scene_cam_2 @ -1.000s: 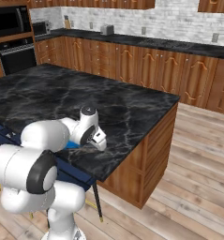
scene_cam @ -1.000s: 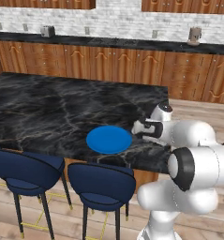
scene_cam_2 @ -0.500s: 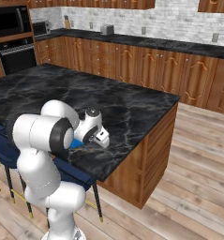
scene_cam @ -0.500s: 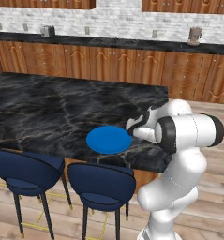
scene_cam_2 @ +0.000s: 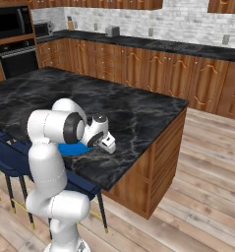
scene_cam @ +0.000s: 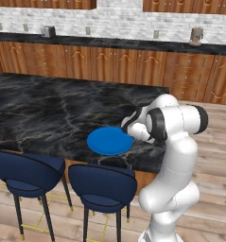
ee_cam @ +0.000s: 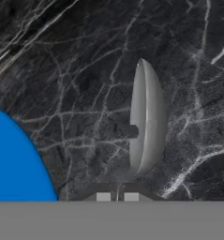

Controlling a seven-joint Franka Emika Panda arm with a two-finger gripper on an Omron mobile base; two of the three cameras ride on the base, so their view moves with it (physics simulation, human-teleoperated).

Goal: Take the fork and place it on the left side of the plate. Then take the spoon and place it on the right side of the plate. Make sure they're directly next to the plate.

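The blue plate [scene_cam: 109, 141] [scene_cam_2: 70, 149] lies near the front edge of the black marble island; its rim [ee_cam: 15, 164] fills the lower left of the hand view. My gripper [ee_cam: 117, 197] [scene_cam_2: 109, 146] is low over the counter just right of the plate. Its tips stand close together on the handle of the silver spoon [ee_cam: 146, 117]. The spoon's oval bowl is turned on edge and points away from the hand, a short gap from the plate's rim. The fork is out of view.
The marble island [scene_cam: 48, 108] stretches left and back from the plate. Two blue stools [scene_cam: 24, 170] [scene_cam: 102, 186] stand along its near edge below the plate. Wooden cabinets and a back counter with a toaster [scene_cam: 48, 31] line the far wall.
The arm's elbow and upper links have swung up and over, while the hand has stayed low at the plate's right side with the spoon.
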